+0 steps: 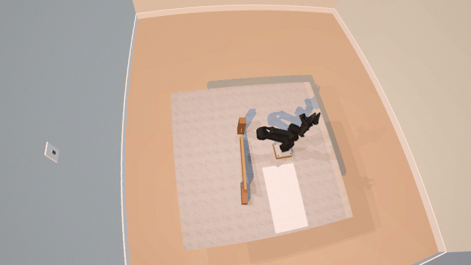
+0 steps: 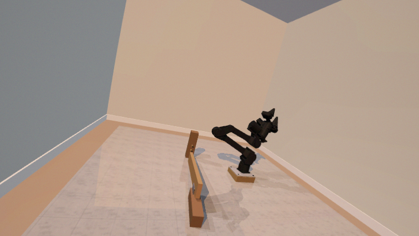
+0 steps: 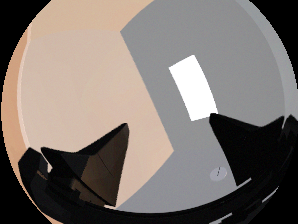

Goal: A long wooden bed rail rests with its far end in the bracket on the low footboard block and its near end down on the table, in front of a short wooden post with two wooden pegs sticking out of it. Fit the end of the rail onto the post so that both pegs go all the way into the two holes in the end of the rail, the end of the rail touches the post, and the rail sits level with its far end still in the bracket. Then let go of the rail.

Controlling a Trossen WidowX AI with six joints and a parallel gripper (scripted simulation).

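The long light-wood rail slopes down from the low footboard block toward the post. Its far end rests at the block, where only a little of the grey bracket shows. Its other end is low at the table, just in front of the short brown post. Small pegs show on the post's rail-facing side; the rail's end holes are not visible. My gripper is open and empty, raised high and pointing away from the rail and post.
The arm's base plate stands on the table, to the right of the rail. In the top view, a white ceiling panel hangs above the table in front of the base. The wrist view shows walls, ceiling and a bright white panel.
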